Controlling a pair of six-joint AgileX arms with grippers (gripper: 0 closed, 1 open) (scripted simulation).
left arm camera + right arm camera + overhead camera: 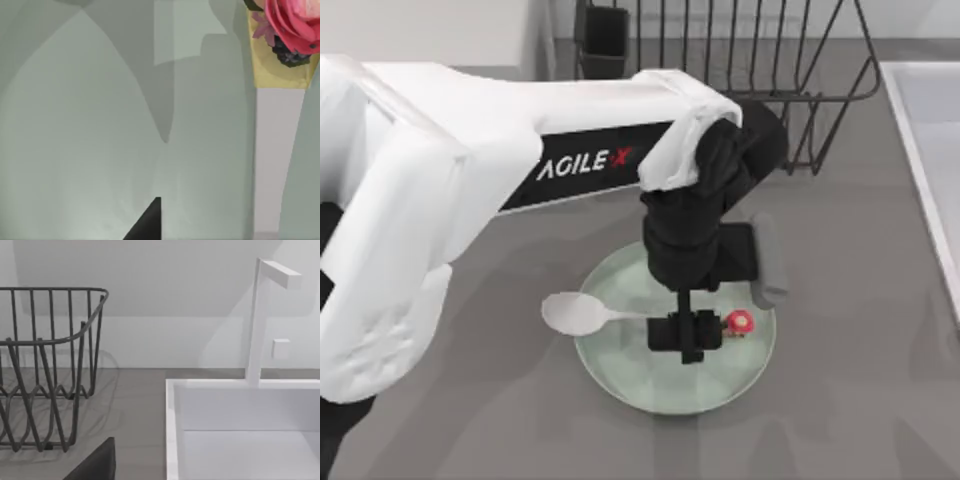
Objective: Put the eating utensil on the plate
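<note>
My left gripper [686,332] is down over the plate [620,368], its fingers clear of the thin handle of the spoon [582,313]. The handle crosses the plate, with the red-and-white ornament [738,322] just beside the gripper, while the oval bowl hangs past the plate's left rim. Behind stands a wire rack [760,60]; a white sink [240,435] lies at the table's right.

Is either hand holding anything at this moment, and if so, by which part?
Neither hand holds anything; the left is by the spoon's handle, near the red ornament end, over the plate.
</note>
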